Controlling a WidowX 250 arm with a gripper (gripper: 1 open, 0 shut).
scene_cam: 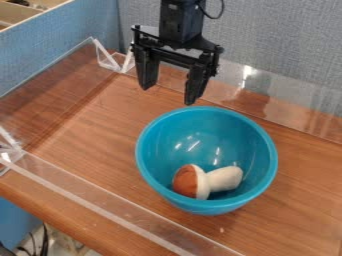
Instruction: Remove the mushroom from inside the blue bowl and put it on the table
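**Mushroom Found Inside Blue Bowl, Claw Held Open Above Table**

The mushroom (206, 180) is seen inside the blue bowl (201, 134), in its near part. It is laid on its side, with the orange-brown cap turned to the left and the cream-white stem pointed to the right. Small bright reflections are thrown on the bowl's glossy inner wall, beyond the mushroom.

The bowl is set upright on the reddish-brown wood-grain table (83, 122), right of the middle of the scene. Above the table, toward the far side, the black gripper (170, 94) is pointed downward. Its two fingers are spread well apart, one to the left and one to the right, and nothing is clamped between them. The mushroom is not touched by either finger.

The table is edged by clear walls, seen along the near and far sides. At the far left corner, a pale wooden box (19, 12) is partly shown, and dark cables (43, 241) are glimpsed at the near left.
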